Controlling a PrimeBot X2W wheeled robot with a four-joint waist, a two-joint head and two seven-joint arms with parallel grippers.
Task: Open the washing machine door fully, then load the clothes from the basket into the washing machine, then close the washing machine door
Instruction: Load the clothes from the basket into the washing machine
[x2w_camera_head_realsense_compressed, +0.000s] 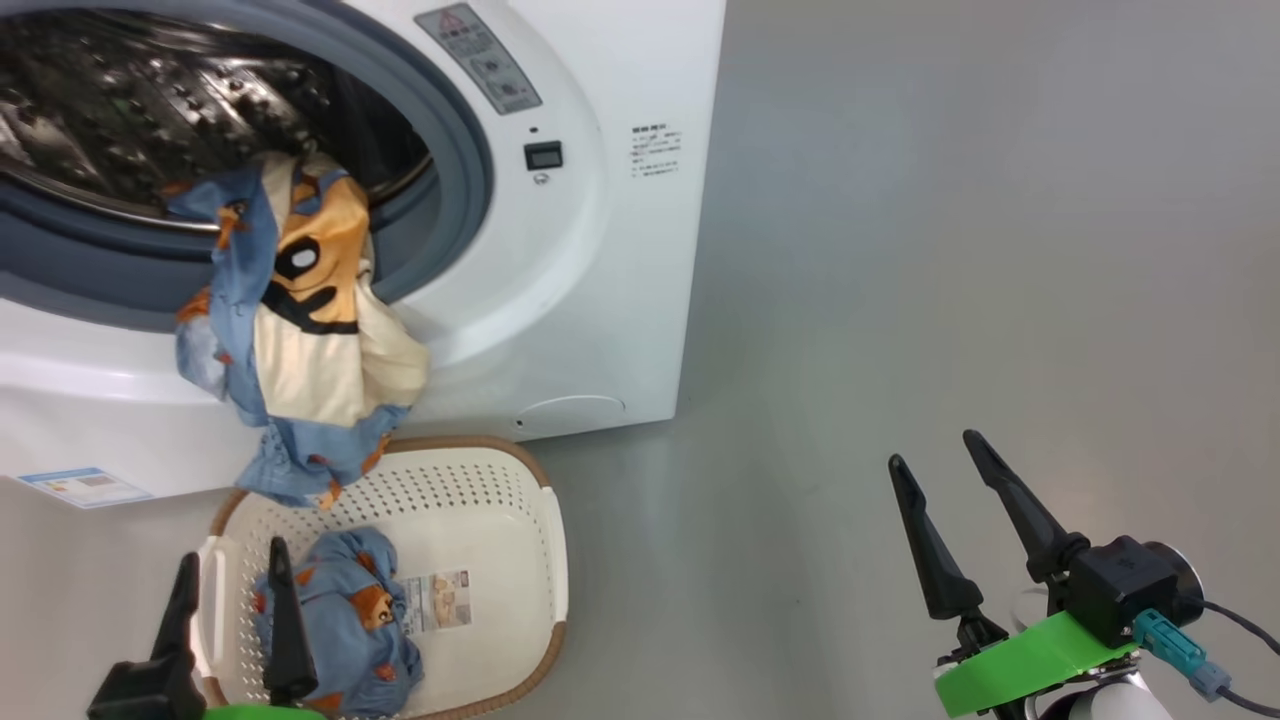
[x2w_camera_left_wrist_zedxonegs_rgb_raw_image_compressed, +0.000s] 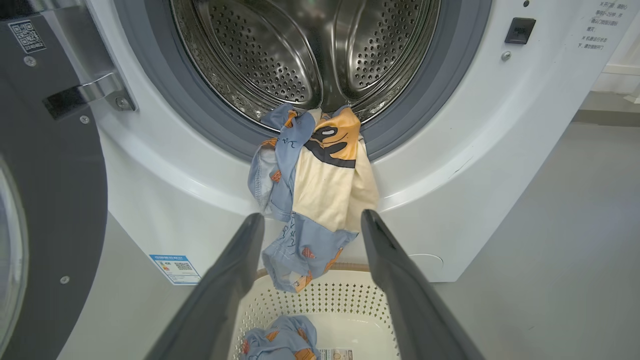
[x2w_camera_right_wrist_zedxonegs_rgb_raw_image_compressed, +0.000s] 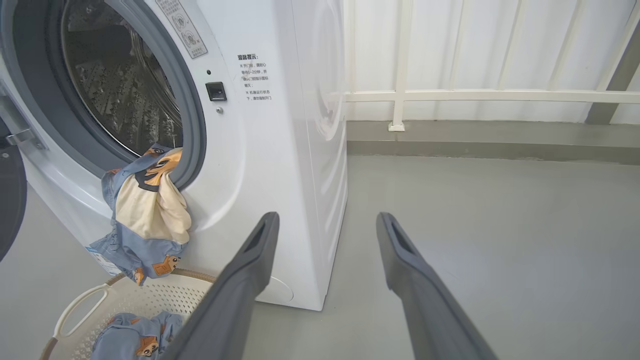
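The white washing machine (x2w_camera_head_realsense_compressed: 600, 260) stands with its door (x2w_camera_left_wrist_zedxonegs_rgb_raw_image_compressed: 45, 210) swung wide to the left. One light-blue and cream garment (x2w_camera_head_realsense_compressed: 300, 330) hangs from the drum's lip over the grey gasket, its tail dangling above the basket (x2w_camera_head_realsense_compressed: 500, 500). Another blue garment (x2w_camera_head_realsense_compressed: 345, 620) lies bunched in the basket's bottom. My left gripper (x2w_camera_head_realsense_compressed: 235, 570) is open over the basket's near left corner, with nothing between its fingers. In its wrist view the left gripper (x2w_camera_left_wrist_zedxonegs_rgb_raw_image_compressed: 310, 220) frames the hanging garment (x2w_camera_left_wrist_zedxonegs_rgb_raw_image_compressed: 320, 185). My right gripper (x2w_camera_head_realsense_compressed: 935, 450) is open and empty over bare floor, right of the machine.
Grey floor (x2w_camera_head_realsense_compressed: 950, 250) spreads to the right of the machine. In the right wrist view a white railing (x2w_camera_right_wrist_zedxonegs_rgb_raw_image_compressed: 475, 95) and a low kerb run along the far wall. A blue energy label (x2w_camera_head_realsense_compressed: 85, 487) sits low on the machine's front.
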